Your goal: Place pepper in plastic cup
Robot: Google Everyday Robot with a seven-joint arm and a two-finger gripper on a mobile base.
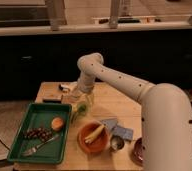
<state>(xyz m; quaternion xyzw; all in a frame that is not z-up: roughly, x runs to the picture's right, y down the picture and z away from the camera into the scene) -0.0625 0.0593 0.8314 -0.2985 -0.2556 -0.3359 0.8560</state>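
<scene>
At frame centre the gripper (81,101) hangs over the plastic cup (80,111); tray (20,134) lower left, bowl (83,143) lower centre.

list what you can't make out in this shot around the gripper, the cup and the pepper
- Gripper, camera view: low over the translucent yellow-green plastic cup beside the green tray; its finger state is lost in blur.
- Slender green chili pepper: cannot tell whether it is held or in the cup.
- Dark red item, camera view: hidden partly by the white arm.
</scene>
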